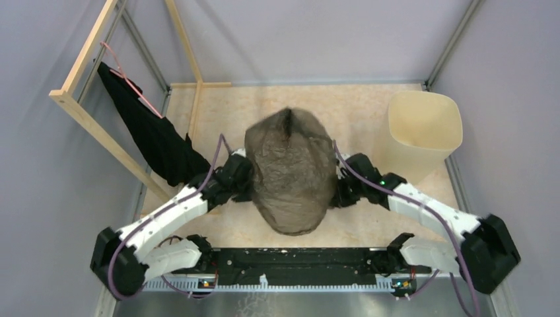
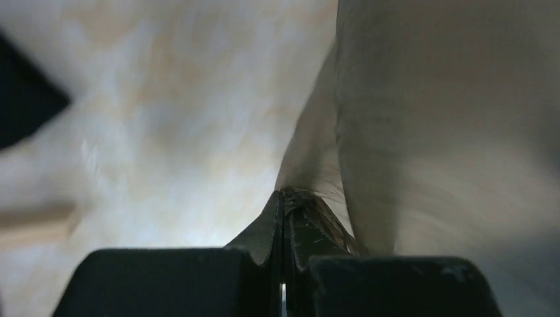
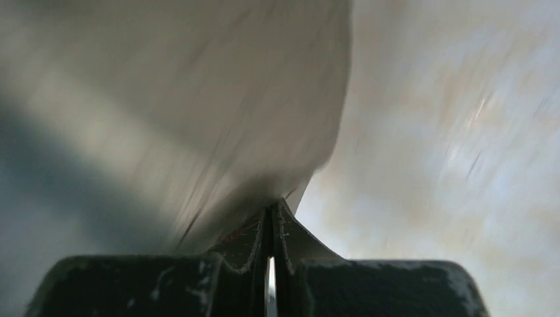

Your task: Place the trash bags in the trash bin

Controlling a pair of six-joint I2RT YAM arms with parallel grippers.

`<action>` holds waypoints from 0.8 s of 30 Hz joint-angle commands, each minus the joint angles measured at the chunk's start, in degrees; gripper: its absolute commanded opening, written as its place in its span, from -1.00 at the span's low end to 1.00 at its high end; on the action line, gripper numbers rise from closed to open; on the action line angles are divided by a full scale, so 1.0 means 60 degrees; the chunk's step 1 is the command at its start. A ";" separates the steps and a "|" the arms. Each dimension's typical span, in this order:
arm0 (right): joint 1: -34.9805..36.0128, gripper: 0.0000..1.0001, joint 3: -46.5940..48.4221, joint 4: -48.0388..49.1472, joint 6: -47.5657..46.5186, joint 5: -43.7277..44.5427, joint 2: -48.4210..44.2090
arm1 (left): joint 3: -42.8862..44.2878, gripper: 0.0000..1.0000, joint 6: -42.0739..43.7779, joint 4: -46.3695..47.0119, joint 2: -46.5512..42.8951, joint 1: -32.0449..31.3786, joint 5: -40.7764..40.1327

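Observation:
The trash bag, a thin see-through brown-black film, billows like a balloon between my two arms at the table's middle. My left gripper is shut on its left edge; in the left wrist view the film runs up from the closed jaws. My right gripper is shut on its right edge; in the right wrist view the film rises from the closed jaws. The cream-beige trash bin stands at the far right, apart from the bag, its mouth open.
A matte black cloth hangs from a wooden frame at the far left. Grey walls and metal posts enclose the beige table. The arm bases and a black rail sit at the near edge.

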 commanded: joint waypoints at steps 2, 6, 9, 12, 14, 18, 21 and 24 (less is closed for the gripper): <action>0.0329 -1.00 0.1063 -0.1235 0.0386 -0.0683 -0.3931 | 0.0273 -1.00 0.0012 -0.0303 -0.3731 0.0003 0.0932; 0.0326 -1.00 0.3655 -0.1338 -0.0126 -0.0052 -0.3908 | 0.2778 -1.00 0.0670 0.0246 -0.3560 0.0008 0.0522; 0.0325 -1.00 0.5334 -0.1520 -0.0620 0.0447 -0.3092 | 0.4774 -1.00 0.1122 -0.0049 -0.2410 0.0008 0.0591; 0.0316 -1.00 0.5755 -0.1441 -0.0863 0.0505 -0.3002 | 0.5212 -1.00 0.1287 0.0081 -0.2152 0.0008 0.0901; 0.0322 -1.00 0.4966 -0.1146 -0.0840 0.0831 -0.3433 | 0.4475 -1.00 0.1131 0.0119 -0.2538 0.0008 0.0688; 0.0314 -1.00 0.1048 0.0449 -0.0281 0.1379 -0.4465 | 0.1037 -1.00 0.0387 0.0506 -0.3852 0.0008 0.0389; 0.0289 -1.00 -0.1255 0.1327 0.0750 0.0380 -0.4435 | -0.1325 -1.00 -0.0671 0.0612 -0.4633 0.0008 0.0451; 0.0259 -1.00 -0.1543 0.2148 0.1060 0.0156 -0.4393 | -0.1675 -1.00 -0.0941 0.1006 -0.4859 0.0008 0.0669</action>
